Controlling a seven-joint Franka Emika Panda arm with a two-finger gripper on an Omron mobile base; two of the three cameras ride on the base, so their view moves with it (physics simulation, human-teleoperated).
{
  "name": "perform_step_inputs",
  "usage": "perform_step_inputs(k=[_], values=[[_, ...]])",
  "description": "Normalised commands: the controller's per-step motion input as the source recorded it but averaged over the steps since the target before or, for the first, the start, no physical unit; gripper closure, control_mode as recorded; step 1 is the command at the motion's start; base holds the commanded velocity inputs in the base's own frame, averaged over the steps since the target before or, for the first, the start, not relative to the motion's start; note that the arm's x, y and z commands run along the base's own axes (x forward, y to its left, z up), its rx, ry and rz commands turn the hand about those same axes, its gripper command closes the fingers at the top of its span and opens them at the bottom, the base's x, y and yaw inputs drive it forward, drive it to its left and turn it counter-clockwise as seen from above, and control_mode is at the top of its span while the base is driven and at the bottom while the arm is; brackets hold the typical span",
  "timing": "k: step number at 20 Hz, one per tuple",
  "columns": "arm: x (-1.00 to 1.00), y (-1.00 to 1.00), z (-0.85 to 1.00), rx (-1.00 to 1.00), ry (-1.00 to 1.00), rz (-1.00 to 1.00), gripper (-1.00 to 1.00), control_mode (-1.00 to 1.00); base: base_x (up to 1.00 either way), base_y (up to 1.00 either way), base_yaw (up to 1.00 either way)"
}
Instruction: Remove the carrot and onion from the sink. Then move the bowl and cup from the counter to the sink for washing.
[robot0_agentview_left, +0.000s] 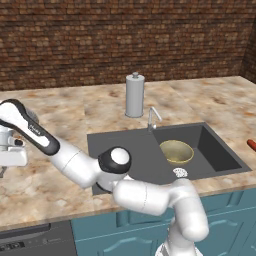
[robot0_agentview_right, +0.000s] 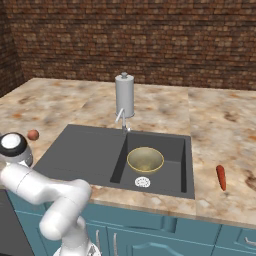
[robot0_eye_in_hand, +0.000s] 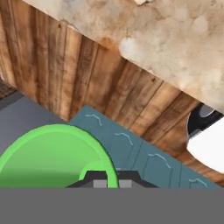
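Marbled surface (robot0_agentview_left: 210, 100) is carrying the carrot (robot0_agentview_right: 221, 177) and onion (robot0_agentview_right: 33, 134), the bowl (robot0_agentview_left: 176, 152) is sitting in the sink (robot0_agentview_left: 125, 145) right of the arm, while the shut tool (robot0_eye_in_hand: 106, 178) is apparently pinching a green cup's rim (robot0_eye_in_hand: 52, 153).

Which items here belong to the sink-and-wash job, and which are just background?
Part of the job:
- carrot, on the counter right of the sink
- onion, on the counter left of the sink
- bowl, in the basin
- green cup, at the shut pincer

Just lying about:
- grey canister behind the faucet
- brick wall
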Motion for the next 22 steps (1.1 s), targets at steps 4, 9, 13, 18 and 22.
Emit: perform_step_inputs(k=[4,9,13,18,22], values=[[-0.69,-0.37,0.2,0.26,0.25,0.0,1.0,-1.0,0.0,0.0,0.0],[-0.68,-0.39,0.23,0.26,0.24,0.0,1.0,-1.0,0.0,0.0,0.0],[-0.62,-0.42,0.27,0.23,0.19,0.0,1.0,-1.0,0.0,0.0,0.0],[-0.49,-0.51,0.19,0.04,-0.05,0.0,1.0,-1.0,0.0,0.0,0.0],[-0.54,-0.55,0.22,0.07,-0.02,0.0,1.0,-1.0,0.0,0.0,0.0]])
